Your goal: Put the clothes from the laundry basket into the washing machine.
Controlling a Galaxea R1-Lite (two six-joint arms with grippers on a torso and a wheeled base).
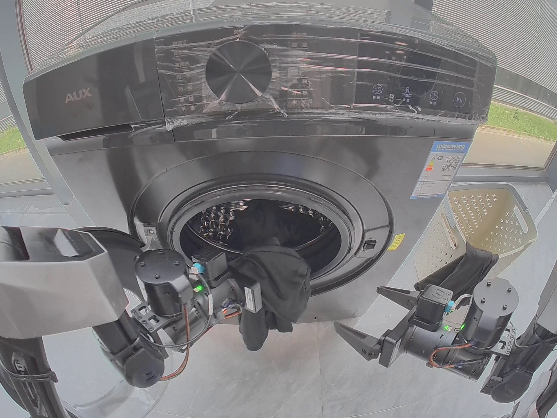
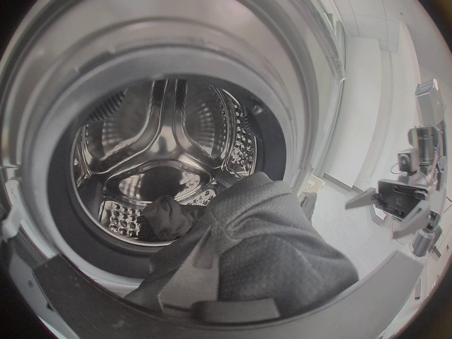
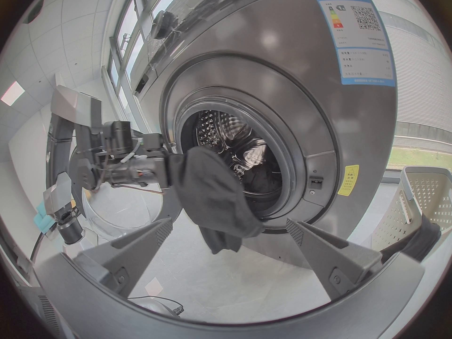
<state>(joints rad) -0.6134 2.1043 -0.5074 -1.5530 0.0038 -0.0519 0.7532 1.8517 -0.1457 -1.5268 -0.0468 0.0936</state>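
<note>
Black mesh-knit garment (image 1: pixel 287 294) clamped in left tool (image 1: pixel 266 288), hanging at the drum mouth, lower centre, partly outside the grey washing machine (image 1: pixel 290 152). Right tool (image 1: pixel 361 312) spread wide, lower right, open floor (image 1: pixel 290 378) around it. Perforated cream laundry basket (image 1: pixel 493 216) behind, dark cloth (image 1: pixel 464 268) over its rim.

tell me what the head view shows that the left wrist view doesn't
Head view adds: the washing machine's control dial and the label sticker on its front. Left wrist view adds: the drum's three-spoked back wall, seen deep inside. Shared: the black garment hanging at the drum mouth, and the open right gripper off to the side.
</note>
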